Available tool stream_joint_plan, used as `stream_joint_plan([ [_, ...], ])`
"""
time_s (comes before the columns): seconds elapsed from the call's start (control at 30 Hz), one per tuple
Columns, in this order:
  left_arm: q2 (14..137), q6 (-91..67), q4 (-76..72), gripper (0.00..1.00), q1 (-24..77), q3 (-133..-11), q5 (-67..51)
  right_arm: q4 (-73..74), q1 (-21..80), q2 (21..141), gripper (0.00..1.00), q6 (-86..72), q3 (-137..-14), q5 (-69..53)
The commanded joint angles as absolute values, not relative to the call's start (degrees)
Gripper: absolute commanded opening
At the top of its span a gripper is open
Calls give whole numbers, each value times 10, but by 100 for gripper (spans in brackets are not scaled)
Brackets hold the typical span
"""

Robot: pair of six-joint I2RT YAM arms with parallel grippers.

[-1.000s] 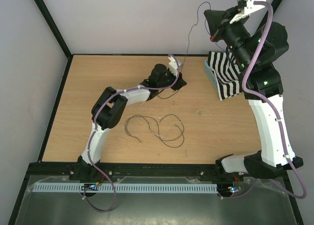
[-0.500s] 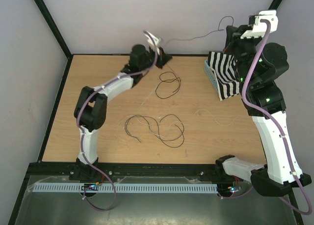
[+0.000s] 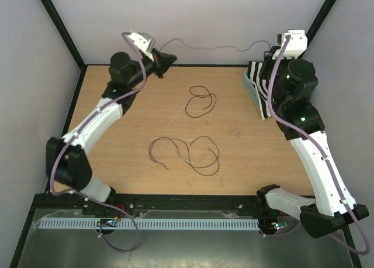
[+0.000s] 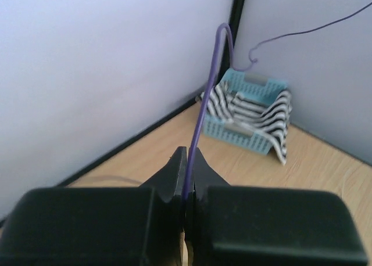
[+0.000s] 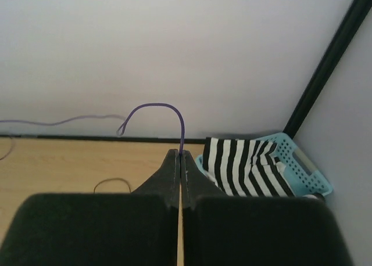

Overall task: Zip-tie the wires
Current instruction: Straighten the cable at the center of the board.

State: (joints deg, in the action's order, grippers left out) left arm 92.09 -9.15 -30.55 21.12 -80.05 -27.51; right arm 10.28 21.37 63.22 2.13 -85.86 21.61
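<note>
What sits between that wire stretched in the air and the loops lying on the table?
Nothing visible. Left gripper and right gripper hold the wire aloft; only bare tabletop lies between it and the loops.

Wooden table (image 3: 263, 168) (light grain, evenly lit) enclosed by pale lavender walls: back wall (image 3: 204, 22) at 12 o'clock, side walls (image 3: 29, 133) at 9 and 3. Black frame posts (image 3: 61, 27) rise at 11 and 1 o'clock. A grey metal tray (image 3: 193, 250) with a white slotted strip (image 3: 175, 224) lies at 6.
</note>
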Motion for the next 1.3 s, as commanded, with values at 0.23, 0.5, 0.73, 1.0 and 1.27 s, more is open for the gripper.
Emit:
stream_joint_plan([
  [0.23,628,-19,21,0,193,-598,-51,135,213,592,0,-59,-739,-102],
  [0.5,617,-40,220,0,251,-612,135,156,219,582,0,-93,-606,-153],
  [0.73,591,-68,232,0,261,-541,137,181,218,570,0,-85,-542,-84],
  [1.0,628,-114,231,0,312,-508,108,240,219,568,0,-56,-544,67],
  [1.27,658,-125,227,13,333,-503,111,254,218,578,0,-52,-537,132],
])
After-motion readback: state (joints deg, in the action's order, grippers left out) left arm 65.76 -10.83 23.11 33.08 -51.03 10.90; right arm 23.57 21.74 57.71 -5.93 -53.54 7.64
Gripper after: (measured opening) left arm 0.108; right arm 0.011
